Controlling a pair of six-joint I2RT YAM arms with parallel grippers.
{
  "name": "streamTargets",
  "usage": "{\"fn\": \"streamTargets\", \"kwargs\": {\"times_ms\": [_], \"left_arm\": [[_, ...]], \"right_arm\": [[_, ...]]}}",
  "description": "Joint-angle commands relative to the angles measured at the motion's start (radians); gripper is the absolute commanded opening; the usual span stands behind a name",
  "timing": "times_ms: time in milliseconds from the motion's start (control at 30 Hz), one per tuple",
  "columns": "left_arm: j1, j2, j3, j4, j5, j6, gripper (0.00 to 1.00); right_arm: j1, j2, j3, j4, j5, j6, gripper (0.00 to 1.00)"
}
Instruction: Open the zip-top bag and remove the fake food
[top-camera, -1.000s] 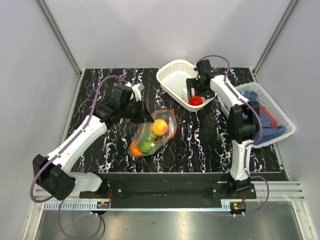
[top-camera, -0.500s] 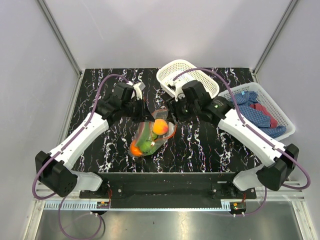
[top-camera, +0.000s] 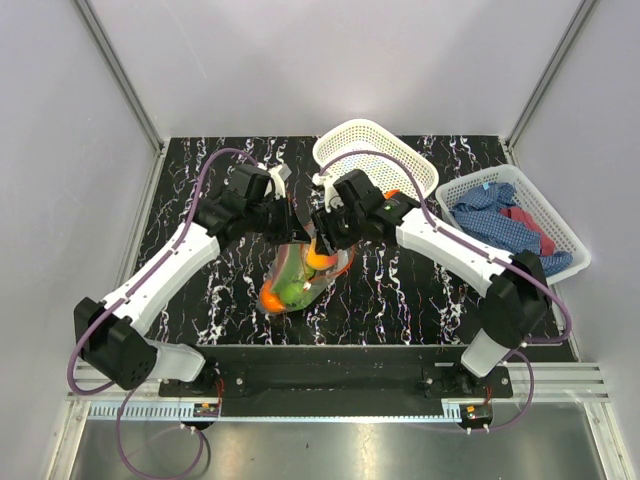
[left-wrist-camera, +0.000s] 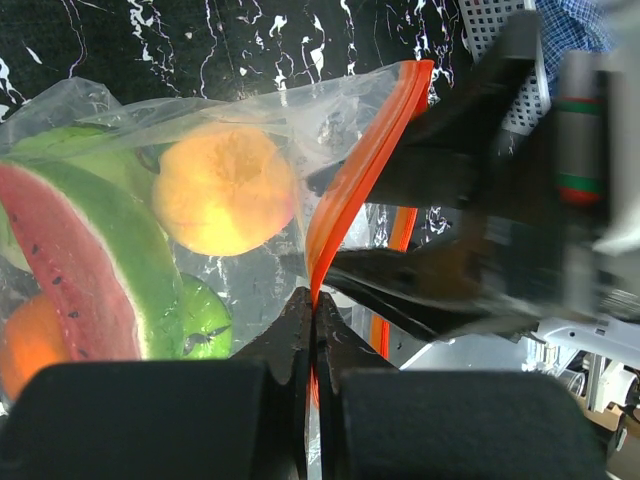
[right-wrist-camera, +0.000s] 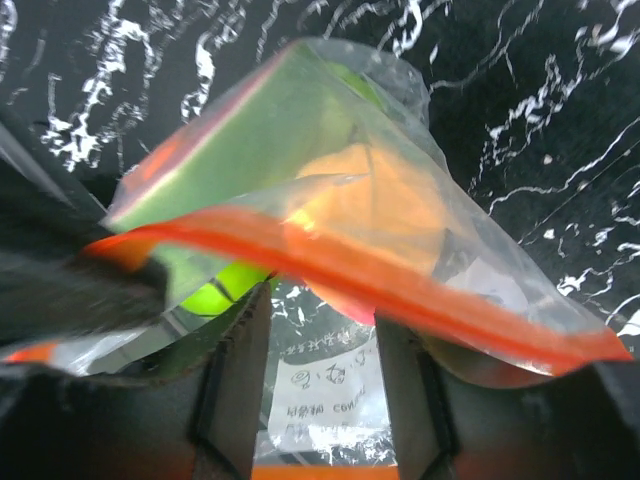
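Observation:
The clear zip-top bag (top-camera: 300, 272) lies mid-table with its orange-red zip strip (left-wrist-camera: 362, 165) open. Inside it I see a watermelon slice (left-wrist-camera: 85, 260), an orange ball (left-wrist-camera: 225, 190), a green fruit (left-wrist-camera: 205, 315) and another orange ball (top-camera: 271, 297). My left gripper (left-wrist-camera: 315, 305) is shut on one side of the zip strip and holds it up. My right gripper (right-wrist-camera: 315, 345) is open at the bag's mouth, with the other strip side (right-wrist-camera: 400, 290) lying across just above its fingers. In the top view the two grippers meet over the bag, the left (top-camera: 291, 226) and the right (top-camera: 322, 236).
A white lattice basket (top-camera: 345, 135) stands at the back, partly behind my right arm; a small red spot (top-camera: 392, 196) shows at its near edge. A second white basket (top-camera: 560, 225) at the right holds blue and red cloths (top-camera: 500, 215).
My right arm has swung from the back basket over to the bag's mouth. My left gripper has kept its hold on the zip strip, almost unmoved.

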Motion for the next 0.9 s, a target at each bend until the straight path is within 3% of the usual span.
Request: {"fn": "streamTargets", "kwargs": {"times_ms": [0,133,500,867], "left_arm": [[0.006,0.001,0.037,0.03,-0.013,-0.014,0.0],[0.004,0.027,0.039,0.044,-0.023,-0.009,0.0],[0.006,0.062,0.051,0.098,0.019,-0.047,0.0],[0.001,0.071,0.048,0.106,0.049,-0.049,0.0]], "right_arm": [[0.008,-0.001,-0.023,0.052,0.033,0.016,0.57],[0.006,-0.001,-0.085,0.116,0.028,0.016,0.63],[0.006,0.051,-0.135,0.231,0.051,0.002,0.95],[0.006,0.107,-0.197,0.366,0.137,0.044,1.0]]}}
